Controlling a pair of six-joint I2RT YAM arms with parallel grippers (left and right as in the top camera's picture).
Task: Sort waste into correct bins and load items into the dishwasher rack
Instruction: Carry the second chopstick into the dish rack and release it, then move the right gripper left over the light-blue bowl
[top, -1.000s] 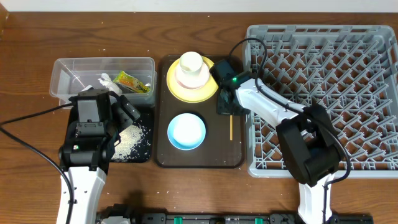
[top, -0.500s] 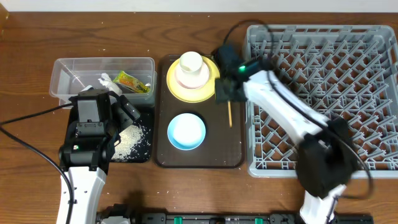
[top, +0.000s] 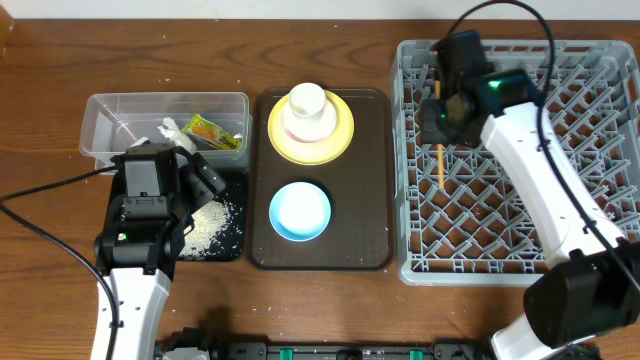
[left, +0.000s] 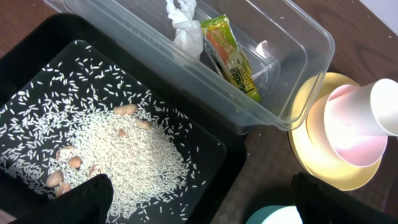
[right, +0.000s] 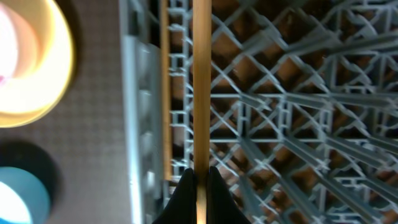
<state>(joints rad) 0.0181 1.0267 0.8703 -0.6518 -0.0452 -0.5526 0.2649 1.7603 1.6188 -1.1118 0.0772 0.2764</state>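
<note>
My right gripper (top: 439, 128) (right: 200, 180) is shut on a wooden chopstick (top: 439, 165) (right: 201, 81) and holds it over the left side of the grey dishwasher rack (top: 600, 150). My left gripper (top: 200, 175) (left: 205, 208) is open and empty above the black bin (top: 236, 248), which holds rice grains (top: 205, 225) (left: 124, 149). The clear tub (top: 100, 110) holds the tissue (top: 170, 128) and the snack wrapper (top: 213, 132). The white cup (top: 307, 100) stands in the pinkish bowl (top: 308, 127) on the yellow plate (top: 342, 135). The light-blue bowl (top: 300, 210) sits below them.
The plate and the blue bowl rest on a dark-brown tray (top: 370, 220) between the bins and the rack. Some peanuts (left: 65, 165) lie among the rice. The rack's left wall (right: 137, 112) runs beside the chopstick in the right wrist view.
My right gripper has lifted the chopstick off the tray's right side and carried it right and back over the rack. The left arm has not moved.
</note>
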